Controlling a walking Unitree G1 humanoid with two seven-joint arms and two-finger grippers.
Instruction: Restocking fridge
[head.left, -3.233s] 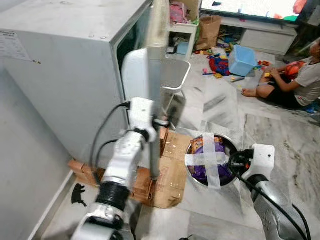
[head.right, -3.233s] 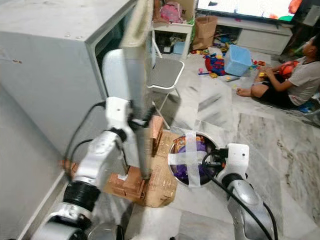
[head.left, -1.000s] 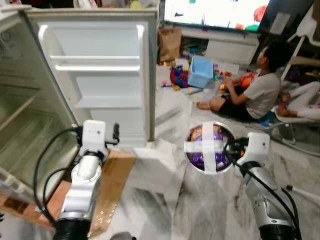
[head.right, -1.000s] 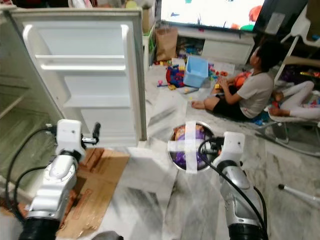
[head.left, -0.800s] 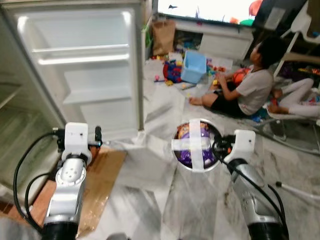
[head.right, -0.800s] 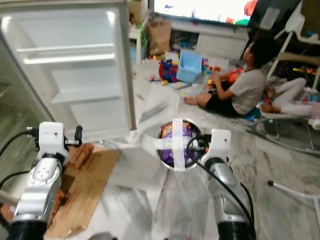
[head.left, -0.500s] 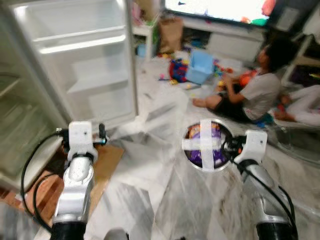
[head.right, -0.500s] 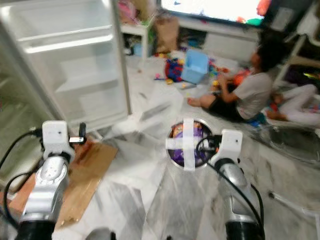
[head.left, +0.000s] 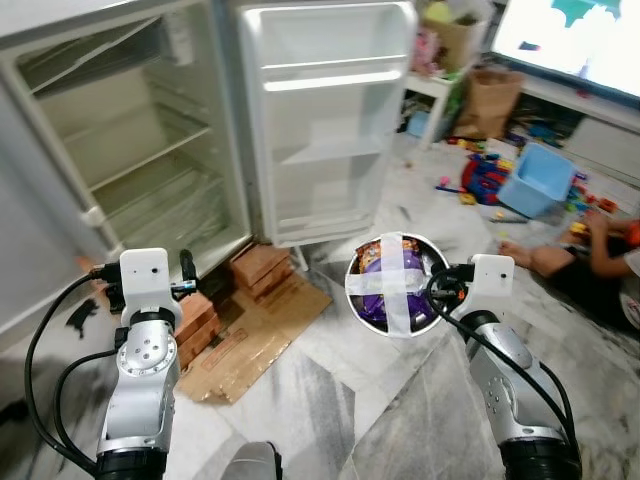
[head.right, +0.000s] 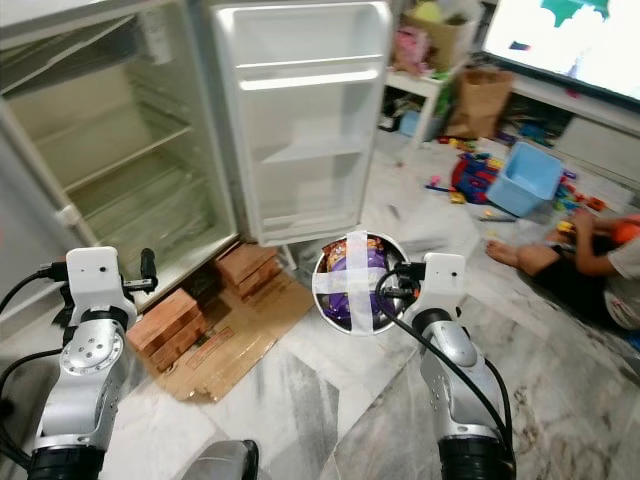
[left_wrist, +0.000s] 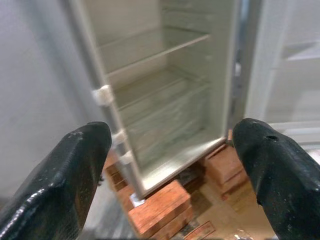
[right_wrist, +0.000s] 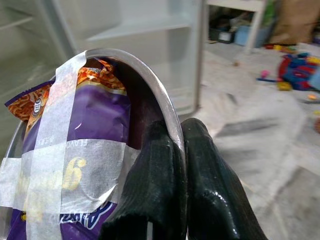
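Observation:
The fridge (head.left: 150, 150) stands open at the left, its glass shelves bare. Its white door (head.left: 330, 120) is swung wide, and the door racks are bare too. My right gripper (right_wrist: 180, 135) is shut on the rim of a metal bowl (right_wrist: 145, 75), which it holds up in front of the door. Inside the bowl is a purple and orange snack packet (head.left: 375, 295), held in by a cross of white tape. My left gripper (left_wrist: 170, 165) is open with nothing between its fingers, and it is raised before the fridge's lower shelves.
Red bricks (head.left: 262, 265) prop up the fridge, and more bricks (head.left: 195, 315) lie on flattened cardboard (head.left: 255, 335) on the marble floor. A person (head.left: 600, 250) sits on the floor at far right, near a blue bin (head.left: 535, 180), scattered toys and a brown paper bag (head.left: 490, 100).
The camera has swung left, so the fridge interior is in view and the person sits at the right edge. The door, edge-on 3.2 s ago, stands wide. Right still grips the bowl.

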